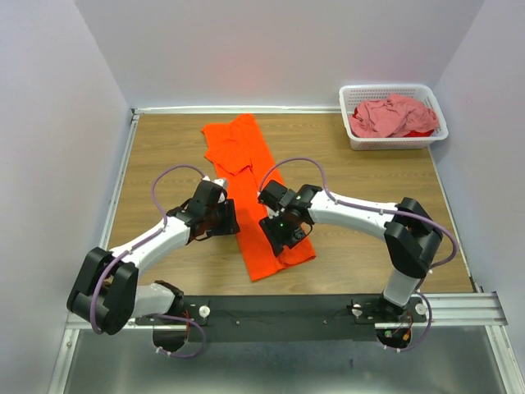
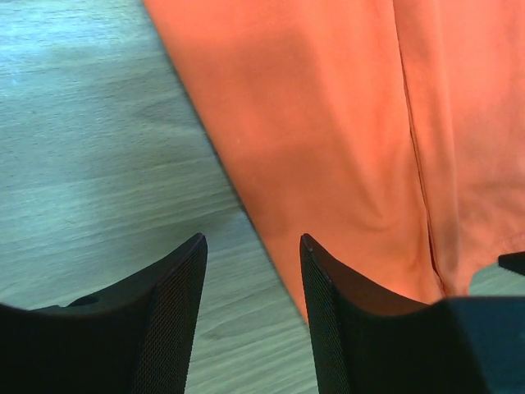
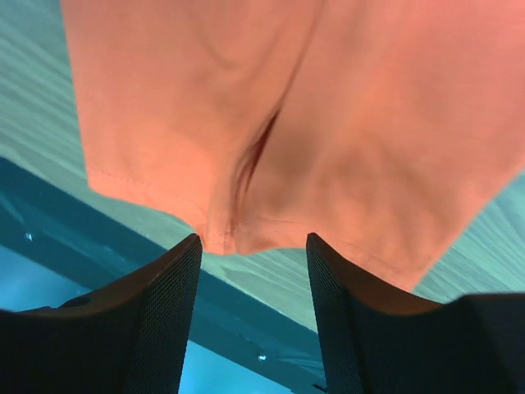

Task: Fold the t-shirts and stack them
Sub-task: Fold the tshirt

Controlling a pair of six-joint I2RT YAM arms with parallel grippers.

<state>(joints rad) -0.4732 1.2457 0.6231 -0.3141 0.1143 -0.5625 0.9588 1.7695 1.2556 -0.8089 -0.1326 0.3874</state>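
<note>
Left gripper (image 2: 253, 240) and right gripper (image 3: 253, 238) gape over one orange t-shirt (image 1: 246, 164); one pink t-shirt (image 1: 385, 115) occupies a basket (image 1: 394, 142).

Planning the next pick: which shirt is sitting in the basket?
The pink shirt, crumpled in the white basket; the orange shirt lies spread in a long strip on the table.

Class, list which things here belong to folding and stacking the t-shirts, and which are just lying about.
Belong to the job: bright orange cloth t-shirt; crumpled dusty pink cloth t-shirt.
Lying about: white plastic lattice basket, holding the pink one.
</note>
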